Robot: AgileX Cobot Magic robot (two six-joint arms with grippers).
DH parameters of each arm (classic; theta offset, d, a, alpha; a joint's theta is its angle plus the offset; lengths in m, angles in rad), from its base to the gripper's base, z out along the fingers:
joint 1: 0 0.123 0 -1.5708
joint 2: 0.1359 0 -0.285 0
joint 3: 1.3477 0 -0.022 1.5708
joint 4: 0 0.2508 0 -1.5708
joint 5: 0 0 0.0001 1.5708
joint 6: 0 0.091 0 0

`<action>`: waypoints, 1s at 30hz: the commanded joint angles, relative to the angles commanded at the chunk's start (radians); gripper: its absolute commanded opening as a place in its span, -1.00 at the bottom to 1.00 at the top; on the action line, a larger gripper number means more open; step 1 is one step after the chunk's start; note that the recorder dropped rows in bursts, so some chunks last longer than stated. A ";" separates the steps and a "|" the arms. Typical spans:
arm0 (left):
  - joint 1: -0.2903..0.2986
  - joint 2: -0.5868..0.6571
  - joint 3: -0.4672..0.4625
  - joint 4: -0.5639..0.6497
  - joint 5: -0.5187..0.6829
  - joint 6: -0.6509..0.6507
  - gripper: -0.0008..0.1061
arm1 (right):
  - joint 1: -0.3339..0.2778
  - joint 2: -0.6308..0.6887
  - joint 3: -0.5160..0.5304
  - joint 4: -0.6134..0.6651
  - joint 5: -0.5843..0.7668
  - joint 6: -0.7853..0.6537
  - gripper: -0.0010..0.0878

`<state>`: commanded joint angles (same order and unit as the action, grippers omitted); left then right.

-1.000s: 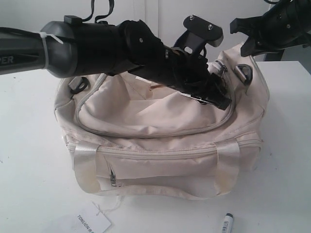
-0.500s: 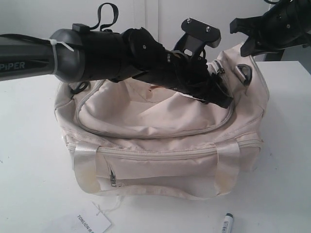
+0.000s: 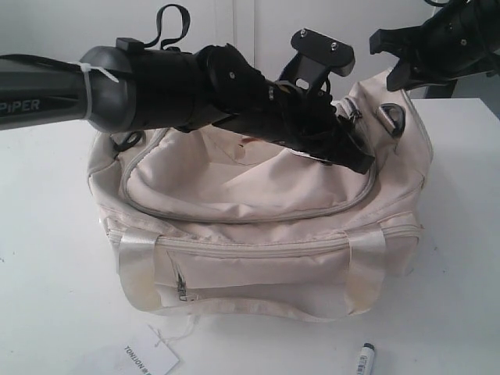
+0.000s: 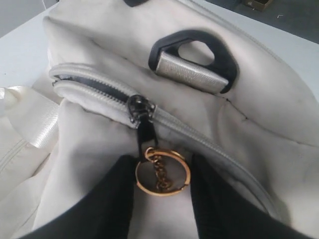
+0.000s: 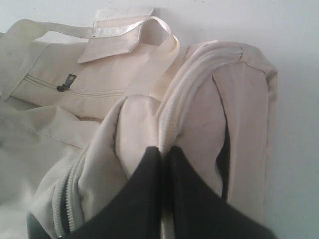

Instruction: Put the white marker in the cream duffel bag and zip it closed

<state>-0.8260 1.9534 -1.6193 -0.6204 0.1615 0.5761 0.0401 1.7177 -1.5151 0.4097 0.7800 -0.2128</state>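
While clenched on the end seam of the cream duffel bag (image 3: 258,226) with the right pincer (image 5: 163,154), straddles the gold pull (image 4: 159,175) with the left pincer (image 4: 160,167) closed. Finds the white marker (image 3: 365,359) on the table (image 3: 55,297), well below both, on the right arm's side, cap aimed bagward.

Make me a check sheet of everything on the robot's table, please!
Surface: white table, plain.
Job's things: white marker lies on the table in front of the cream duffel bag, not inside it; top zipper partly open.
Clutter: paper tag near the bag's front.
Grippers: left tool has a finger on each side of the gold pull ring; cannot tell if it pinches. Right tool is shut on the bag's edge fabric.
Cables: black loop sticking up over the left arm.
Surroundings: white wall behind.
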 joint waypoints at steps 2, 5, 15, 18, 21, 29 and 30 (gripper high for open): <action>0.000 -0.011 0.000 0.000 0.022 0.000 -0.99 | 0.000 0.000 0.000 0.000 0.000 0.000 -0.98; 0.000 -0.024 0.000 0.000 0.052 0.000 -0.99 | 0.000 0.000 0.000 0.000 0.000 0.000 -0.98; 0.000 -0.046 0.000 -0.001 0.149 0.000 -0.99 | 0.000 0.000 0.000 0.000 0.000 0.000 -0.98; 0.000 -0.046 0.000 -0.007 0.176 0.000 -0.99 | 0.000 0.000 0.000 0.000 0.000 0.000 -0.98; 0.000 -0.046 0.000 -0.007 0.190 0.000 -0.99 | 0.000 0.000 0.000 0.000 0.000 0.000 -0.98; 0.000 -0.046 0.000 -0.007 0.198 0.000 -0.99 | 0.000 0.000 0.000 0.000 -0.002 0.000 -0.98; 0.000 -0.046 0.000 -0.007 0.198 0.000 -0.99 | 0.000 0.000 0.000 0.000 -0.002 0.000 -0.98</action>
<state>-0.8260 1.9070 -1.6193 -0.6274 0.3600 0.5761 0.0401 1.7177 -1.5151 0.4097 0.7777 -0.2128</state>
